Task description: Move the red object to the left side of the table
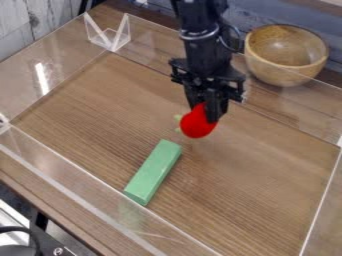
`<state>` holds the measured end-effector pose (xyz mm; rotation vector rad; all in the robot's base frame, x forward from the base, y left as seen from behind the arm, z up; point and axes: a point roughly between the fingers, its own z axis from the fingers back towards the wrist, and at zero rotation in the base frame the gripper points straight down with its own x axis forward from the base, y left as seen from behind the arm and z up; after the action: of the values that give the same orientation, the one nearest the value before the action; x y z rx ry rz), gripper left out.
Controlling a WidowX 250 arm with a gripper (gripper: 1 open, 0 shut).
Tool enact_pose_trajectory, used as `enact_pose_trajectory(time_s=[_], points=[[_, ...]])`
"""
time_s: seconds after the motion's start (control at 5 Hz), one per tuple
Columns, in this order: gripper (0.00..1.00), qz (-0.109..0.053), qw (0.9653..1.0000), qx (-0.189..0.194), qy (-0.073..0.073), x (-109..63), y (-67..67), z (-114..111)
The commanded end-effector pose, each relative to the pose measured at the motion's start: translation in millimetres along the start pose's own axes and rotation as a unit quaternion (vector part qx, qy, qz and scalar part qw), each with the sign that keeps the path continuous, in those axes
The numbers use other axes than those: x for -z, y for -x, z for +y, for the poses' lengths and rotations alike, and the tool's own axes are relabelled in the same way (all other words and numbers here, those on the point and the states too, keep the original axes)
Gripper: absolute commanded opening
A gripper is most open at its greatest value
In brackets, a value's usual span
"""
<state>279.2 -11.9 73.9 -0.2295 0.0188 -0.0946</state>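
The red object (198,123), a small round bright-red toy, sits between the black fingers of my gripper (205,113), which is shut on it. The gripper points almost straight down over the middle right of the brown wood-grain table (107,110). The toy hangs just above the tabletop, a little above and to the right of the green block. Its leafy top sticks out on the left, beside the fingers.
A flat light-green rectangular block (154,170) lies on the wood in front of the gripper. A round wooden bowl (285,54) stands at the back right, outside the low clear acrylic walls (54,55). A small clear stand (110,35) is at the back left.
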Motion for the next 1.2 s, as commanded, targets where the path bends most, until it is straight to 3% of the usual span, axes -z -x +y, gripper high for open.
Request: enact_pose_trajectory(time_s=[0.0,1.0], points=[[0.0,-0.024,0.9997,0.004,-0.002,-18.0,-6.8,4.2],[0.0,-0.016,0.9998,-0.006,0.006,-37.5,0.7,14.3]])
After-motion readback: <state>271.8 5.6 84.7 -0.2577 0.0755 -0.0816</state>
